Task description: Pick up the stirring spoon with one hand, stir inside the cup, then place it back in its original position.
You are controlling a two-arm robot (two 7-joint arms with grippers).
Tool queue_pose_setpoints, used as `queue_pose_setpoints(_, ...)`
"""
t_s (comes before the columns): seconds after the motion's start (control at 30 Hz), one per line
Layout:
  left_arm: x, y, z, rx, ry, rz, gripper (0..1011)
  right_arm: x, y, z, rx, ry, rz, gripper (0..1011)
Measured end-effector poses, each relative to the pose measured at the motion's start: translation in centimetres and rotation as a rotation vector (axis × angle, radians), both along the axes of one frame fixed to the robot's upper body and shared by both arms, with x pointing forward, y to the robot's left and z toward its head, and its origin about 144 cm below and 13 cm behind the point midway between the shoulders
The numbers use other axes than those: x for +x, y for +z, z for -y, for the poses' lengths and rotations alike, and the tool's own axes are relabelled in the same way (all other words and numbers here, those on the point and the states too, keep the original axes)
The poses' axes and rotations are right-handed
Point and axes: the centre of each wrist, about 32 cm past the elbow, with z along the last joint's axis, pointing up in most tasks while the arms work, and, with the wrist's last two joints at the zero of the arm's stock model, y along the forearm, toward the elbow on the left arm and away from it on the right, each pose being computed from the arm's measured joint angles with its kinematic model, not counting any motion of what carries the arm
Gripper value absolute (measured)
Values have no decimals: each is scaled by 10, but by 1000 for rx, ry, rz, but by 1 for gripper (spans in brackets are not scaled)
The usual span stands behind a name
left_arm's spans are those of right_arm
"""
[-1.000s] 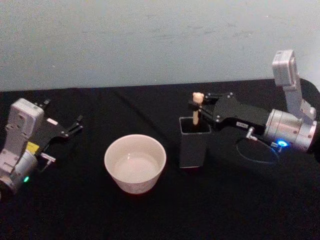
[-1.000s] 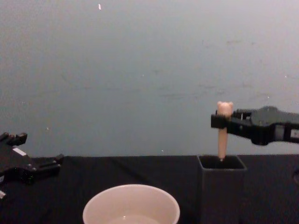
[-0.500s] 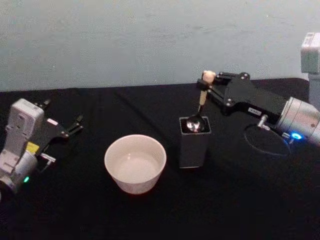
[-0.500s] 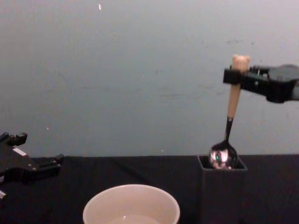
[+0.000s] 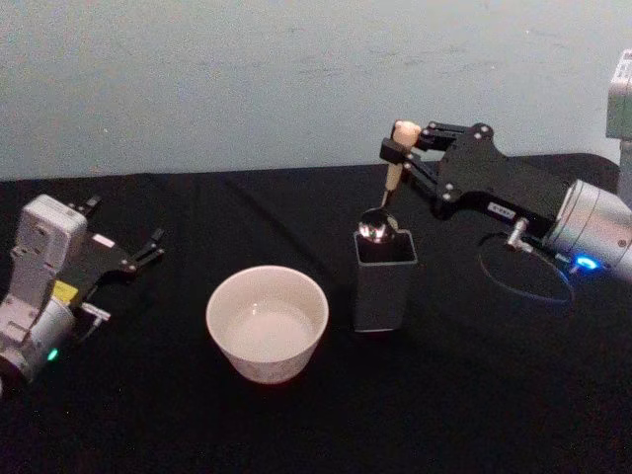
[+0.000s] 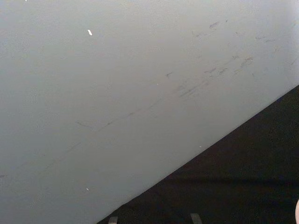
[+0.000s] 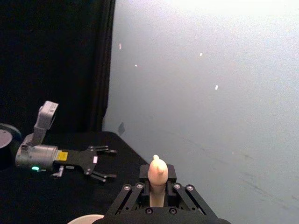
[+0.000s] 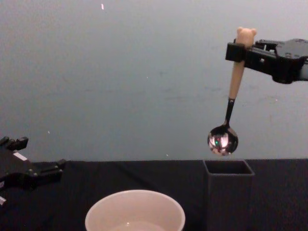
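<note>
Black cloth, head view: it covers the table [image 5: 464, 405], and a pale wall [image 5: 247, 79] stands behind.
Cup, head view: the cream cup [image 5: 265, 363] sits near the middle of the table, between the two arms.
Holder, head view: the dark grey square holder [image 5: 383, 291] stands upright just to the right of the cup and apart from it.
Right gripper, head view: the right gripper [image 5: 399, 148] reaches in from the right, raised above the holder. Its fingers are pinched on the top of the spoon handle just under the bear head.
Stirring spoon, head view: the stirring spoon [image 5: 392, 186] hangs from that grip with the beige handle up and the shiny bowl down over the holder's open mouth.
Left gripper, head view: the left gripper [image 5: 123, 227] rests low at the left, well apart from the cup, with fingers spread and holding nothing.
Stirring spoon, chest view: the spoon [image 8: 234, 82] tilts slightly, with the bear head to the right and the bowl lower and to the left. The bowl hangs clear above the holder [image 8: 228, 199] without touching its rim.
Cup, chest view: the cup [image 8: 110, 211] lies at the lower edge, left of the holder.
Right wrist view: the bear head [image 7: 158, 173] stands up between the closed fingers. The left gripper [image 7: 111, 163] lies farther off with its fingers parted.
Left wrist view: the wall [image 6: 117, 93] rises above the black cloth [image 6: 243, 182].
</note>
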Motion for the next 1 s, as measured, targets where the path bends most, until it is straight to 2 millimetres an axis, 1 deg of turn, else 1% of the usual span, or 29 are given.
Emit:
queue_pose_setpoints(0.13,0,0,0,0,0,0,1001,0,0,-4,-19,27,2,188)
queue_pose_setpoints(0.2,0,0,0,0,0,0,1001,2,-4,-17,-29,51,-1,188)
queue_pose_setpoints(0.23,0,0,0,0,0,0,1001,3,-6,-29,-32,66,-6,188)
queue_pose_setpoints(0.4,0,0,0,0,0,0,1001,6,-12,-49,-40,90,-15,188)
queue_pose_setpoints(0.67,0,0,0,0,0,0,1001,7,-18,-59,-51,109,-29,188)
queue_pose_setpoints(1.0,0,0,0,0,0,0,1001,11,-37,-73,-80,129,-63,188)
